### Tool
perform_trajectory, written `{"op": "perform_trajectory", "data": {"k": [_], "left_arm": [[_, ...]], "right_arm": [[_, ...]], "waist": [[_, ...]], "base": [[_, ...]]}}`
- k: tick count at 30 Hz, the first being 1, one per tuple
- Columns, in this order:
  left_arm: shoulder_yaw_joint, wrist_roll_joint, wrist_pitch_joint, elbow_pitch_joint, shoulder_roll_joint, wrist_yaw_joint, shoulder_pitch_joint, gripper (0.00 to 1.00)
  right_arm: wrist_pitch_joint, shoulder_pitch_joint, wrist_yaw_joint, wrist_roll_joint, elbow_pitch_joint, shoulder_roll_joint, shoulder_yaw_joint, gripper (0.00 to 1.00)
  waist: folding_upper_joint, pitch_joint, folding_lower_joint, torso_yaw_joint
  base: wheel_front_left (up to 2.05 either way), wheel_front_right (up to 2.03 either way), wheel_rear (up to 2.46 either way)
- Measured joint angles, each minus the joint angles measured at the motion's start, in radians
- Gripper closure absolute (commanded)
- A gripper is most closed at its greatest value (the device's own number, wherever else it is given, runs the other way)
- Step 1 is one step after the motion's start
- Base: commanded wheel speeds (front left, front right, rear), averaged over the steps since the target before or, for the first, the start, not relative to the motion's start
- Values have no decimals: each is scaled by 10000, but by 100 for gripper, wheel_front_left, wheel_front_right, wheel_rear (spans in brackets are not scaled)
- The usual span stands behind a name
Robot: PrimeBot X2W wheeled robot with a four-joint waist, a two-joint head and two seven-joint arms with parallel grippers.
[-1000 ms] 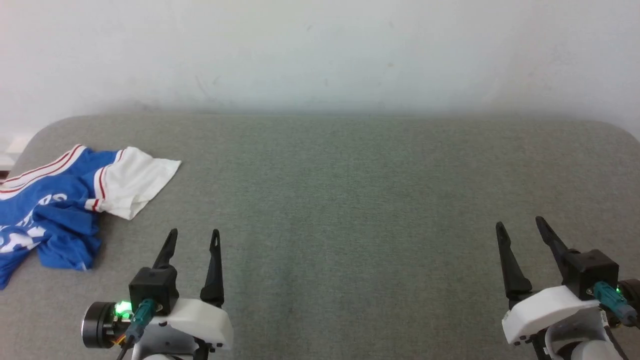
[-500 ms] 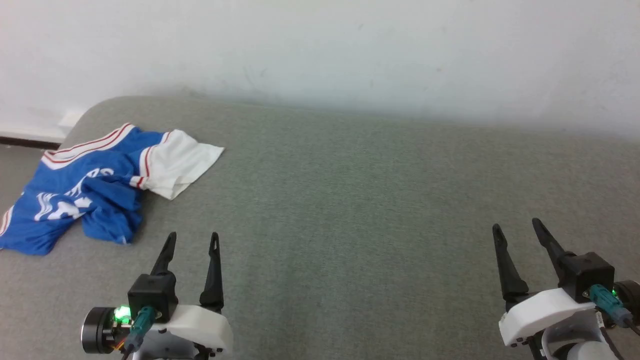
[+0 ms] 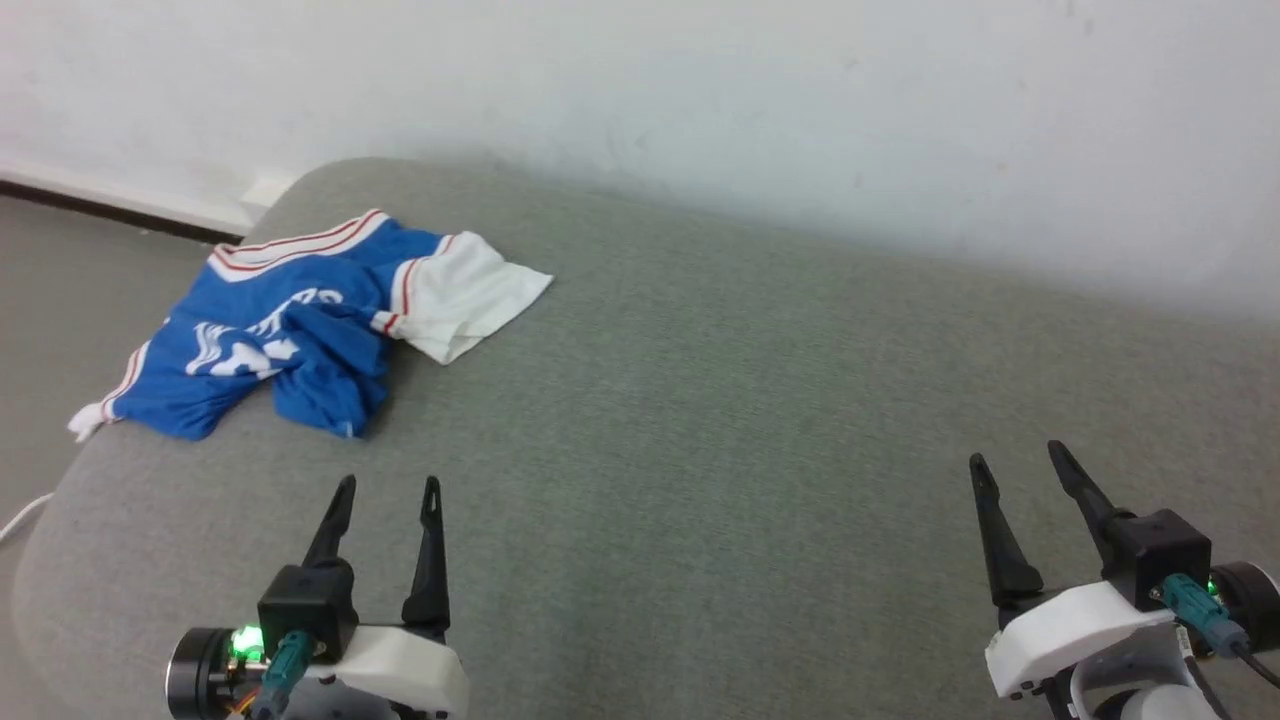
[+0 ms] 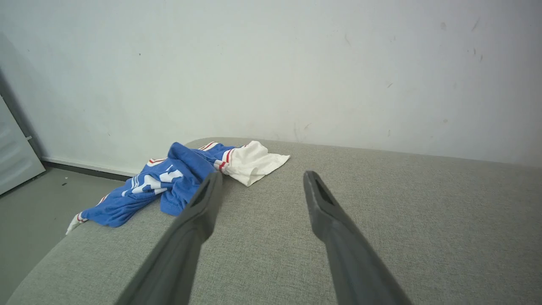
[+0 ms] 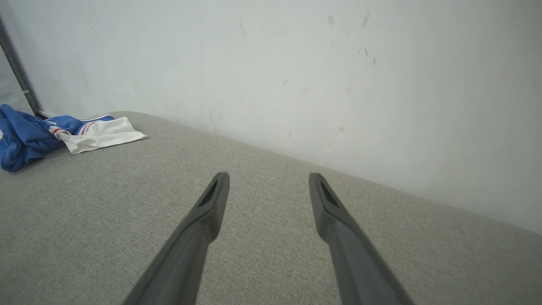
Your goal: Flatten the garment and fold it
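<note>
Shirt sits on a big grey cushion, crumpled at the far left corner, one end over the edge. The left gripper and right gripper hang well apart from the shirt, fingers spread wide, holding nothing.

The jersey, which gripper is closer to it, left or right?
Left. The left gripper is just short of the jersey, not touching it. The right gripper is far off to that view's right, across the grey pad.
</note>
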Motion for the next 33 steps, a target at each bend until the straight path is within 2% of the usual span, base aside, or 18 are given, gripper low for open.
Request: {"op": "perform_trajectory", "data": {"k": [33], "left_arm": [[-336, -161, -694, 251, 86, 347, 462, 0]], "right_arm": [[-525, 4, 0, 31, 389, 6, 267, 0]], "waist": [[0, -303, 1, 1892]], "base": [[-7, -7, -7]]}}
